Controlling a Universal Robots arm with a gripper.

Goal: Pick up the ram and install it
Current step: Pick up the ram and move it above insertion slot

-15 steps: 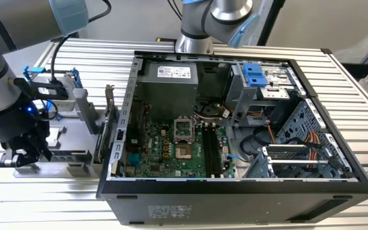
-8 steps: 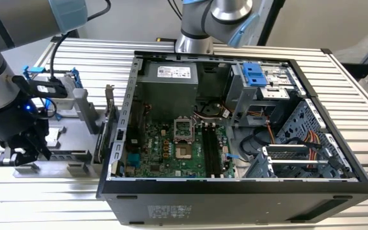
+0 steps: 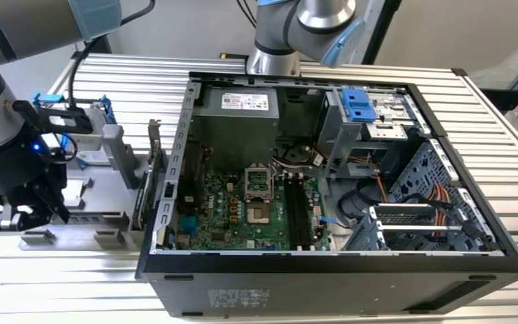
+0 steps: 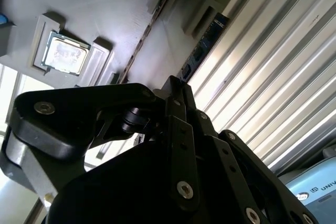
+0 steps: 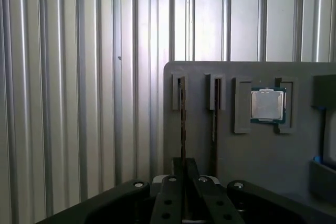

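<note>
Blue and thin, the ram (image 5: 182,124) was seen held on edge above the outermost slot of the grey parts tray (image 5: 294,171), just beside the ribbed aluminium table (image 5: 79,103), in both wrist views. The gripper (image 5: 182,170) was found lowered over it, its fingers pressed together on the stick's near end, so that the board was pinched between them. The ram appeared clear of its slot, already lifted. The tray lay at the exterior view's left, with the open computer case (image 3: 331,264) to its right, and the long memory slots (image 3: 299,214) on the motherboard were well apart from the gripper. A second thin board (image 5: 215,114) was held in the neighbouring slot, and a processor (image 5: 268,104) was bedded further along.

Risk was judged to lie chiefly in the grip. So narrow an edge, if held off-centre or slightly askew, could be twisted in the fingers. A tilted stick could be mis-seated at the case, and the neighbouring board could be clipped.
</note>
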